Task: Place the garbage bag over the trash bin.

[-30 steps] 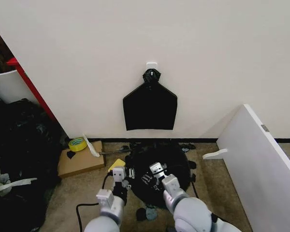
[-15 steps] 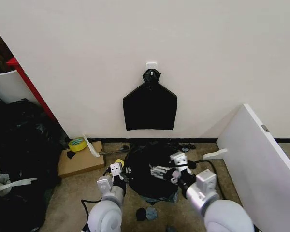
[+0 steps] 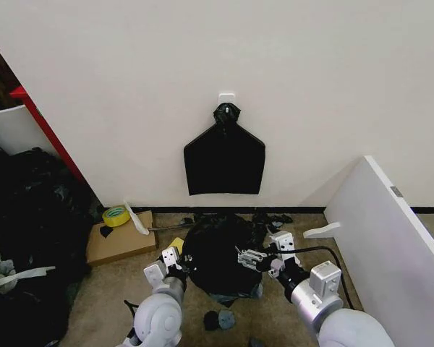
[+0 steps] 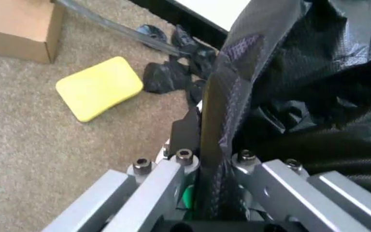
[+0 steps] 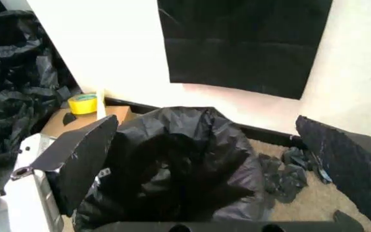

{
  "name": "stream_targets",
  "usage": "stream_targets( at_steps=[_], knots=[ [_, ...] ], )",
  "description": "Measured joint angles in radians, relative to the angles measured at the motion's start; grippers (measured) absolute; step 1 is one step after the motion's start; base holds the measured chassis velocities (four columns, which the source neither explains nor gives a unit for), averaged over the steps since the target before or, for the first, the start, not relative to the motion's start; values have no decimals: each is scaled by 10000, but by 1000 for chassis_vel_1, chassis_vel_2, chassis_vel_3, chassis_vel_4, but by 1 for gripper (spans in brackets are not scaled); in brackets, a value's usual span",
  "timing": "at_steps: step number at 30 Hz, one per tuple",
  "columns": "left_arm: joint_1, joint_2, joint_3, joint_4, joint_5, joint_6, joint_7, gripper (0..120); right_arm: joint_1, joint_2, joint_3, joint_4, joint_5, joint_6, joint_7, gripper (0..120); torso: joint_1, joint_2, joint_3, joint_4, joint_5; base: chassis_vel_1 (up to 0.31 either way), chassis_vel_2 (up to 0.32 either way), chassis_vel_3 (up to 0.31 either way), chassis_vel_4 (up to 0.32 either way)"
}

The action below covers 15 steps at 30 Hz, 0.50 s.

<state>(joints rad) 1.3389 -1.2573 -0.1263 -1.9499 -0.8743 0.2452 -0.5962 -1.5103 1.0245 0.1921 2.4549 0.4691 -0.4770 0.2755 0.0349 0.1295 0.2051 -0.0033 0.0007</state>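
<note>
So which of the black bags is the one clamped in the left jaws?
The crinkly garbage bag on the floor, pinched by the left gripper; the flat knotted bag hangs on the wall, untouched.

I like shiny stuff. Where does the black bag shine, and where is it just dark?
Left wrist view: light glints pale along the bag's fold in the left gripper's jaws. Right wrist view: its hollow is deep shadow. Head view: almost flat black.
</note>
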Motion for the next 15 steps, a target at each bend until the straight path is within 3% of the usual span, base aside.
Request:
stream_targets(
  at_steps=[5,15],
  knots=[
    [-2,107,-33,120,83,-90,52,2,-226,-72,197,31,-41,43,-37,100,0,0,0,0,0,0,0,0,0],
    [90,171,-60,-83,7,-39,140,39,-287,-6,449,86,127,0,-6,100,0,0,0,0,0,0,0,0,0]
  ],
)
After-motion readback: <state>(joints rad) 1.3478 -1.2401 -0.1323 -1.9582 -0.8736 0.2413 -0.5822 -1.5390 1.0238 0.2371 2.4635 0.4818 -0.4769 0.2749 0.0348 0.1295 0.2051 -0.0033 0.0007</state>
